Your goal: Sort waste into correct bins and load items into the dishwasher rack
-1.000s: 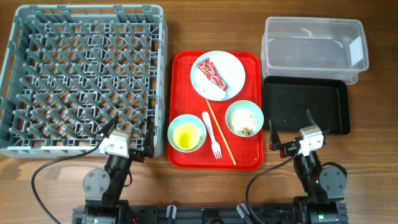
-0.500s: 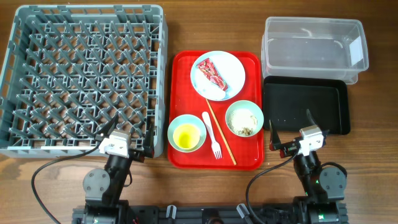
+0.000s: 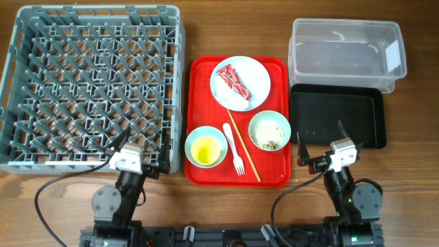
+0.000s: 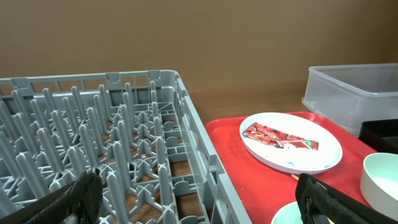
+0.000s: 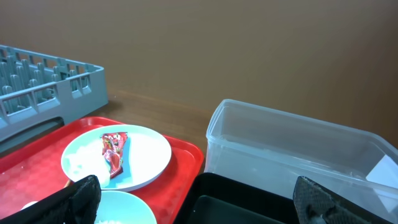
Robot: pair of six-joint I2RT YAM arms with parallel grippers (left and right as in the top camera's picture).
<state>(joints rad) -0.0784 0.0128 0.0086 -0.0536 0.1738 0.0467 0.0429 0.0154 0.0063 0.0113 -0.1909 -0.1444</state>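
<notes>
A brown wooden surface point(image 3: 411, 206) carries the whole job as I watch from my remote station. The grey dishwasher rack point(image 3: 96, 11) fills the left side. Just beside it, a red tray point(image 3: 197, 75) holds a pale-blue plate point(image 3: 257, 72) with the red wrapper point(image 3: 234, 81) lying on it. Nearer me on that tray are a mint bowl point(image 3: 190, 140) with the yellow cup point(image 3: 205, 150) inside and a second mint bowl point(image 3: 255, 123) with beige scraps point(image 3: 273, 141). Between the bowls lie the white fork point(image 3: 233, 149) and the chopstick point(image 3: 244, 147). At right, the clear tub point(image 3: 343, 24) stands just beyond the black tray point(image 3: 336, 116). My left gripper point(image 3: 147, 132) hangs over the rack's near edge and my right gripper point(image 3: 319, 132) over the black tray's near-left corner. Both sets of fingers are spread wide, with nothing between them.
</notes>
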